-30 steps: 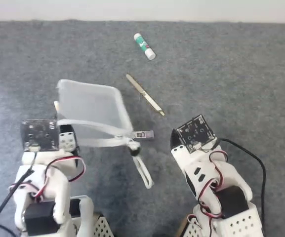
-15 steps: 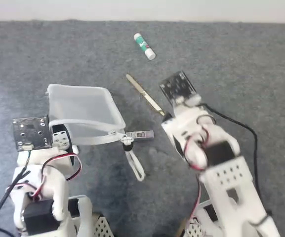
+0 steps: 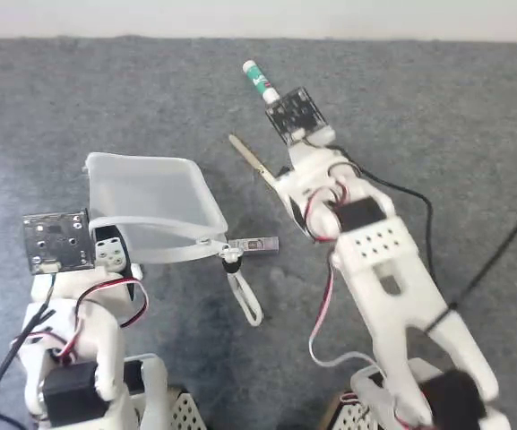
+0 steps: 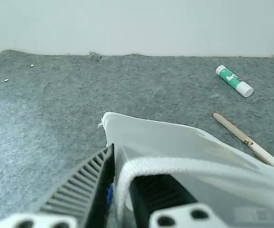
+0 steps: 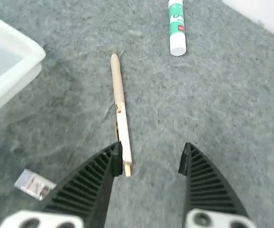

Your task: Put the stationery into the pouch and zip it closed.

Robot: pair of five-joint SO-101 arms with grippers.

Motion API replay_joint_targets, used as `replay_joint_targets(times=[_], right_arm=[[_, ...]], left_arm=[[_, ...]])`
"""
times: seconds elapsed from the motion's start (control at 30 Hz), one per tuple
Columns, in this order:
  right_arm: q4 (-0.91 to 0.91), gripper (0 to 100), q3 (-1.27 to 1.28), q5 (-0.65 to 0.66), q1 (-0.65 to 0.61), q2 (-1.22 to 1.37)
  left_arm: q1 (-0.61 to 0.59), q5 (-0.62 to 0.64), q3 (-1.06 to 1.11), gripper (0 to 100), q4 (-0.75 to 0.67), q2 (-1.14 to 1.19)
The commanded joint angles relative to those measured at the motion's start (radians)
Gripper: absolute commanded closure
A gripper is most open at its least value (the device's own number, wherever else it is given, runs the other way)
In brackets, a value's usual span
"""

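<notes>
A translucent white pouch (image 3: 150,204) hangs open above the grey carpet, and my left gripper (image 4: 120,190) is shut on its near zipper rim. Its rim (image 4: 174,166) runs between the left fingers. A beige pen (image 5: 119,107) lies slantwise beyond the pouch, its near end well below my open right gripper (image 5: 151,156). In the high view the right gripper (image 3: 283,193) hangs over the pen (image 3: 247,155) and hides its near half. A white and green glue stick (image 3: 260,81) (image 5: 175,26) lies farther off, near the wall.
The pouch's zipper pull tag (image 3: 256,243) (image 5: 32,183) and a white wrist strap (image 3: 245,297) trail from its corner toward the near side. A pouch corner (image 5: 8,61) sits beside the pen. A pale wall edge (image 3: 258,18) bounds the carpet at the far side.
My right arm has swung from the near side out over the pen, fingers open well above it. The left arm drew the pouch slightly leftward, then held still.
</notes>
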Motion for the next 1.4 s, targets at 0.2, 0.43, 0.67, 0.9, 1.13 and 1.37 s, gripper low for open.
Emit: replay_joint_targets(times=[0.2,0.43,0.67,0.9,1.13,1.37], right_arm=[[-0.018,80.5,-0.264,-0.003,0.001,0.2],[-0.025,80.4,-0.373,-0.006,-0.016,0.308],[-0.025,80.4,-0.559,-0.008,-0.031,0.492],[-0.024,80.4,-0.718,-0.011,-0.031,0.664],[-0.024,80.4,-0.845,-0.011,-0.027,0.769],[-0.025,80.4,-0.968,-0.012,-0.025,0.908]], left_arm=[[-0.064,0.014,-0.03,99,-0.035,0.005],[-0.074,0.014,-0.03,99,-0.035,0.005],[-0.075,0.014,-0.028,99,-0.035,0.005],[-0.075,0.014,-0.028,99,-0.037,0.005],[-0.075,0.014,-0.019,99,-0.038,0.005],[-0.075,0.014,-0.018,99,-0.038,0.005]])
